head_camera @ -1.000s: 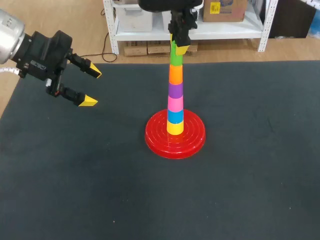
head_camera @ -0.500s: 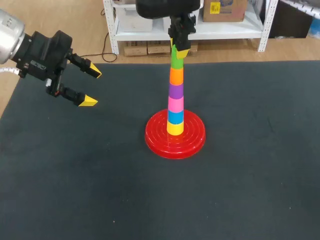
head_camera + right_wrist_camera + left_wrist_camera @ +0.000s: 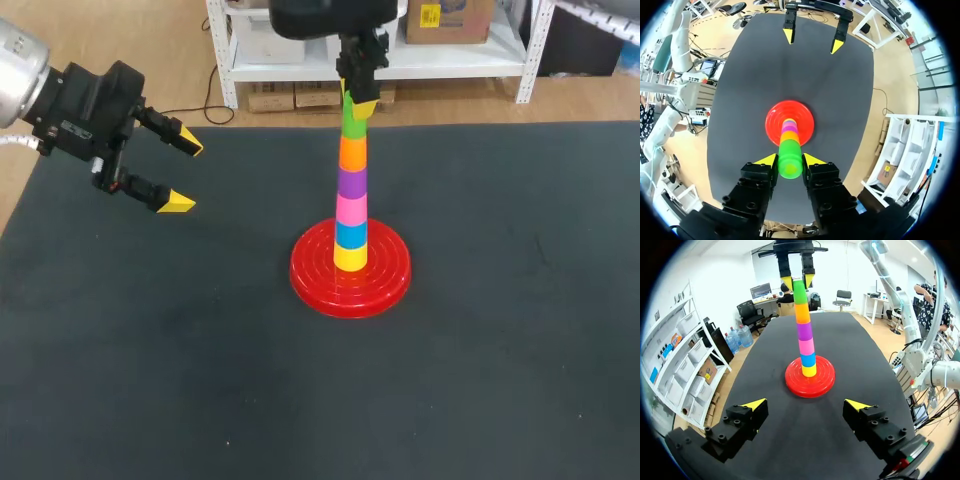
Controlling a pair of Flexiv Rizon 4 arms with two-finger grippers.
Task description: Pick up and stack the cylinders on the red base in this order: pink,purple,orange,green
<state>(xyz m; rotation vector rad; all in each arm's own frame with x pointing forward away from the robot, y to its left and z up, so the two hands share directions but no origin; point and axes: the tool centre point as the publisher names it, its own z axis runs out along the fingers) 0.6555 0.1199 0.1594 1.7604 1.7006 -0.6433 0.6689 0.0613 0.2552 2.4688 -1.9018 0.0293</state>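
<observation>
A tall stack stands on the red base (image 3: 312, 280) in the middle of the table: yellow, blue, pink (image 3: 350, 208), purple (image 3: 351, 182), orange (image 3: 352, 150), with the green cylinder (image 3: 354, 122) on top. My right gripper (image 3: 358, 98) comes straight down from above and is shut on the green cylinder (image 3: 790, 165), one yellow tip pressed on each side. In the left wrist view those fingers flank the green top (image 3: 800, 292). My left gripper (image 3: 185, 172) hangs open and empty over the table's far left, well clear of the stack.
Dark mat (image 3: 480, 380) covers the whole table. Apart from the red base (image 3: 791, 382) and its stack, nothing lies on it. The far edge of the mat runs just behind the stack.
The right arm has stayed almost still above the stack, still on the green cylinder. The left arm has not moved.
</observation>
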